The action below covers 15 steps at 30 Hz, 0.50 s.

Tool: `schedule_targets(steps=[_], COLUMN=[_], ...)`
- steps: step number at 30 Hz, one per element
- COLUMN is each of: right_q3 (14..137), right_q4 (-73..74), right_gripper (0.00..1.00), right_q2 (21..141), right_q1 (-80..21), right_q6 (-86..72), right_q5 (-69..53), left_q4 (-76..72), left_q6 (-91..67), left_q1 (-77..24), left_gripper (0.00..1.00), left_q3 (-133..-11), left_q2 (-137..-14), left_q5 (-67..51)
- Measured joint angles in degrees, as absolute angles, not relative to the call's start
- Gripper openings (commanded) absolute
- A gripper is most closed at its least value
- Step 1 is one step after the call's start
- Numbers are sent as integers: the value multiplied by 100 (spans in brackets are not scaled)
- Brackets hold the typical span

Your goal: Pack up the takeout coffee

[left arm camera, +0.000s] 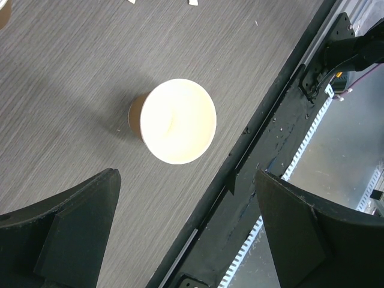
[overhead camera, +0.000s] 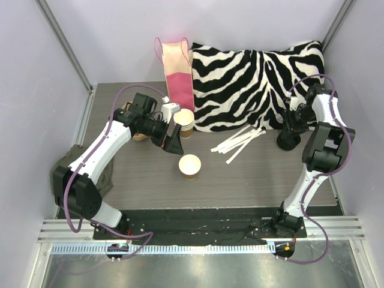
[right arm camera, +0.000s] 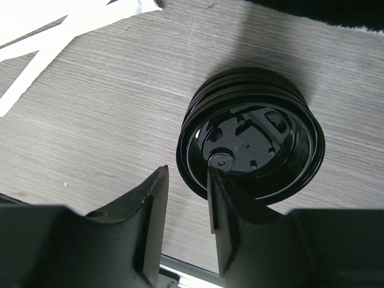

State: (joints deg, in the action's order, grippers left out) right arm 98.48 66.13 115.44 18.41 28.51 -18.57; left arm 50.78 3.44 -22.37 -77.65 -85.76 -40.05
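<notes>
- Grey wood-grain bench (overhead camera: 252, 180) carries it all.
- Left end effector (left arm camera: 186, 173) hangs wide open, looking down: the nearer arm.
- Right end effector (right arm camera: 186, 174) is narrow at the round black plastic lid (right arm camera: 252, 141); grip unclear.
- Kraft-brown tapered paper cup (left arm camera: 178, 121) stands upright mid-bench, just beyond the wide left jaws.

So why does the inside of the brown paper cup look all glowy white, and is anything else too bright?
Left wrist view: light washes out the inside of the kraft-brown paper cup, whose shadow falls to its left. Right wrist view: the white paper strips are blown out, while the glossy round black lid shows only faint sheen. Top view: glare runs along the metal rail.
</notes>
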Motion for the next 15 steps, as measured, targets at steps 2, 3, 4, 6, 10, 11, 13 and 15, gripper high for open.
schedule_targets(steps=[2, 3, 4, 6, 10, 11, 13, 15], right_q3=[9848, 9848, 9848, 9848, 9848, 9848, 9848, 9848], right_q4=[6608, 6606, 6602, 6602, 6602, 6602, 6600, 6600], right_gripper=[36, 36, 36, 36, 38, 39, 39, 35], right_q2=[11550, 11555, 11561, 11579, 11636, 11651, 11673, 11701], right_q1=[1841, 1841, 1841, 1841, 1841, 1841, 1841, 1841], right_q6=[2849, 2847, 2842, 2834, 2829, 2827, 2816, 2803], right_q5=[-1855, -1857, -1857, -1857, -1859, -1859, -1865, -1876], left_q4=[5076, 5076, 5074, 5068, 5052, 5050, 5043, 5041], left_q6=[344, 344, 344, 344, 344, 344, 344, 344], left_q1=[-2237, -2237, -2237, -2237, -2237, -2237, -2237, -2237], left_gripper=[100, 100, 100, 100, 100, 100, 100, 100], left_q3=[-7765, -7765, -7765, -7765, -7765, -7765, -7765, -7765], left_q2=[-8578, -8578, -8578, -8591, -8641, -8650, -8652, -8652], left_q5=[-4014, -4014, -4014, -4014, -4014, -4014, -4014, -4016])
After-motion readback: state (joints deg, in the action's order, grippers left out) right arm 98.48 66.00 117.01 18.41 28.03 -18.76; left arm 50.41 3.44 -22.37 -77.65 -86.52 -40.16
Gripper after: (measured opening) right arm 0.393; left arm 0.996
